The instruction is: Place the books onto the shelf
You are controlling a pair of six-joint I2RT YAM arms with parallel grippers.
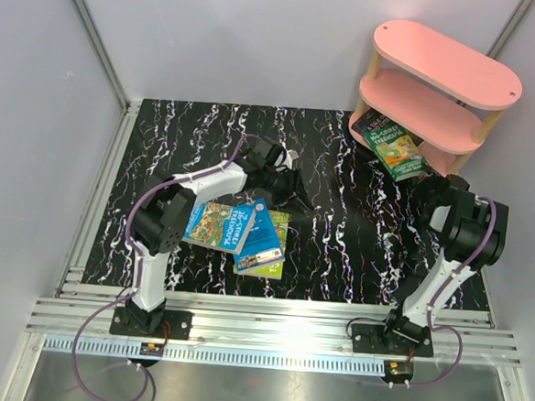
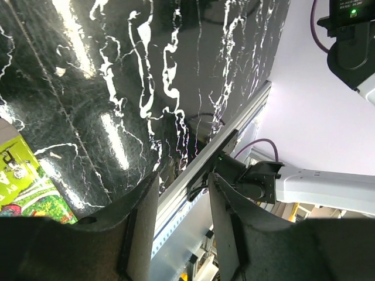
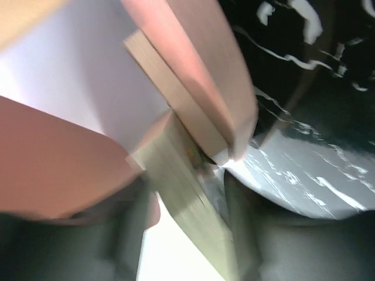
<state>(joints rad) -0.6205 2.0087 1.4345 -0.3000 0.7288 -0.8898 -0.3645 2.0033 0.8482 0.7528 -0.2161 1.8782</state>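
On the black white-veined marbled table [image 1: 337, 251], the pink three-tier shelf with pale wooden posts [image 1: 447, 62] holds a black book and a green paperback [image 1: 395, 147] on its lowest board, and the green book's near end juts over the edge. That green book runs between the right gripper's [image 1: 430, 183] fingers; we cannot tell whether they pinch it. The left gripper [image 2: 182, 187] hangs narrowly parted and empty beside three overlapping books: two blue paperbacks [image 1: 218, 225] [image 1: 261, 235] and a yellow-green one [image 1: 275, 256].
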